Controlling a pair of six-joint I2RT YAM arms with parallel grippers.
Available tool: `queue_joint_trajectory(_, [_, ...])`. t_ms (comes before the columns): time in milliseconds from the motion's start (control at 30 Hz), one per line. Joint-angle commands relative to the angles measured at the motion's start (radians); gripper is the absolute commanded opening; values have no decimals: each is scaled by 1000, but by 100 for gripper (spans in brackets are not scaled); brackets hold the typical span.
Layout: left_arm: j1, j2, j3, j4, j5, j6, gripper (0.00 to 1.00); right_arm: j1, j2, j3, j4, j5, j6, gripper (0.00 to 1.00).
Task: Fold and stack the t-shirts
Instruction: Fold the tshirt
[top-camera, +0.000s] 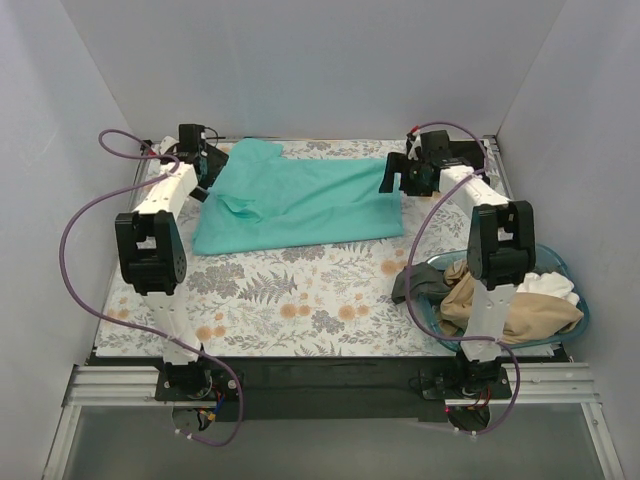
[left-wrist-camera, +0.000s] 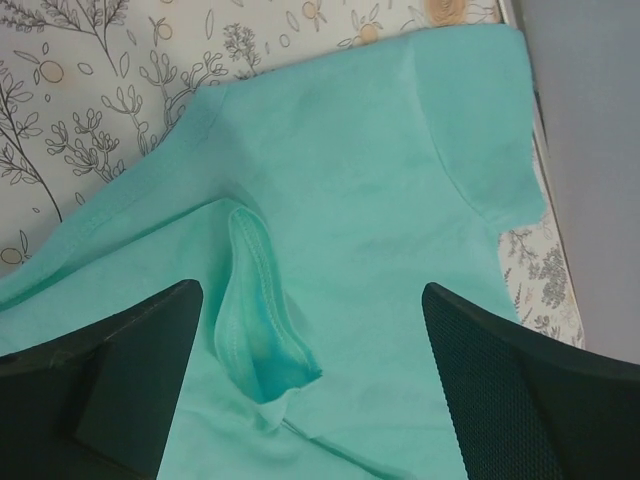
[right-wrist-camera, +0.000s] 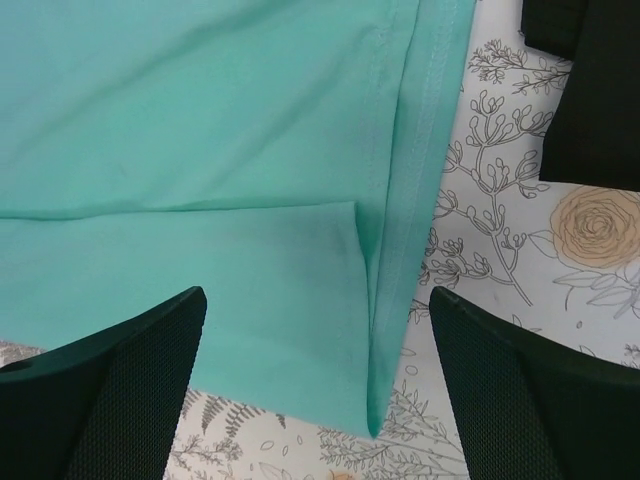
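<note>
At the near right corner of the table, a translucent blue basket (top-camera: 583, 312) is holding the waiting shirts. A tan shirt (top-camera: 530, 318) is filling most of it, a white shirt (top-camera: 552, 285) is lying at its far side, and a dark grey shirt (top-camera: 410, 285) is spilling over its left rim onto the floral tablecloth (top-camera: 300, 295). Farther back, the teal t-shirt (top-camera: 300, 205) is lying spread across the far half of the table. The left hand (left-wrist-camera: 310, 300) is hovering over its left end, fingers spread wide and gripping nothing, above a raised hemmed fold. The right hand (right-wrist-camera: 318, 300) is hanging over the right end, equally wide and empty, above the stitched hem.
</note>
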Motion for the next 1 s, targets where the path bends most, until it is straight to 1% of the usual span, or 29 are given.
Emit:
queue_joint_trajectory(0, [2,-114,25,-40,12,46,92,-1,-144,-19,16,-23,-32,98])
queue_joint_trajectory(33, [2,-136,-5,-31,15,46,92,0,-166,-52,25,-31,-28,98])
queue_joint_trajectory(67, [2,-165,-82,-25,21,46,92,2,-187,-84,48,-42,-26,98])
queue_joint_trajectory(100, [2,-215,-127,-5,35,44,93,10,-224,-150,62,-56,-23,98])
queue_joint_trajectory(133, [0,-243,-170,7,50,44,93,16,-240,-176,72,-60,-23,98])
queue_joint_trajectory(233, [2,-332,-345,36,70,32,93,51,-258,-242,95,-79,-43,98])
queue_joint_trajectory(300, [2,-361,-458,97,79,30,94,75,-232,-247,100,-88,-52,98])
queue_joint_trajectory(367, [0,-365,-494,142,101,40,94,88,-202,-219,105,-93,-65,98])
queue_joint_trajectory(500, [0,-303,-494,142,112,49,95,100,-91,-161,102,-97,-74,98])
queue_joint_trajectory(600, [0,-267,-497,130,96,47,95,114,-50,-156,103,-93,-88,98])
queue_joint_trajectory(633, [29,-262,-506,128,93,49,95,118,-42,-159,103,-90,-94,98])
queue_joint_trajectory(667, [29,-257,-516,130,90,47,95,125,-37,-164,102,-90,-103,98])
queue_joint_trajectory(767, [31,-243,-555,124,66,41,96,134,-33,-204,98,-54,-109,98])
queue_joint_trajectory(833, [31,-242,-575,107,52,30,96,135,-62,-268,97,-44,-86,98])
queue_joint_trajectory(967, [31,-303,-678,72,14,-14,96,155,-145,-401,100,-28,-63,98])
